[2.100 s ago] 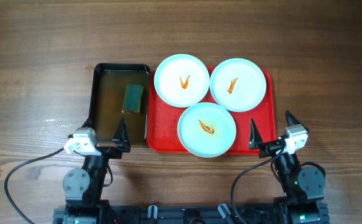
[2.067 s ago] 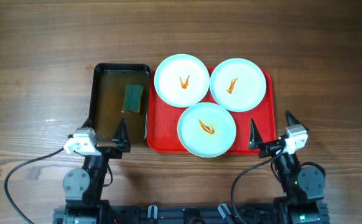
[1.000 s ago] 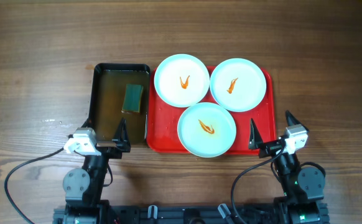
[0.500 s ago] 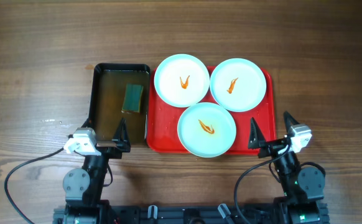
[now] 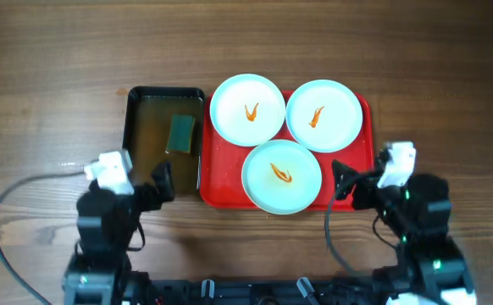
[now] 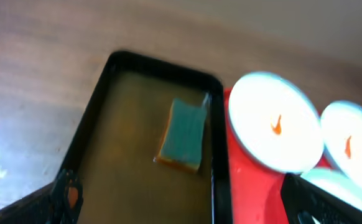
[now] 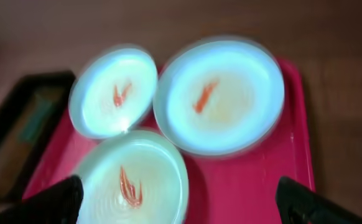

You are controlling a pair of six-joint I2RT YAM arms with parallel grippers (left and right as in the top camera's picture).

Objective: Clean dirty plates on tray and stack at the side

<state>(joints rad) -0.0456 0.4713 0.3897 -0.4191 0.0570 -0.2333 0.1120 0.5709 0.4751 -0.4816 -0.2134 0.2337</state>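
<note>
left hand [image 5: 141, 185] gapes wide, empty, at 8 o'clock from the tray [image 5: 219, 182]; right hand [image 5: 367, 182] likewise, at 4 o'clock. three sauce-marked plates [image 5: 297, 185] lie on the tray.

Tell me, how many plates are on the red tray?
3, all on the tray: the left plate overhangs its far left edge, the right plate fills its far right corner, the near plate lies in front, centred. None appears hidden.
</note>
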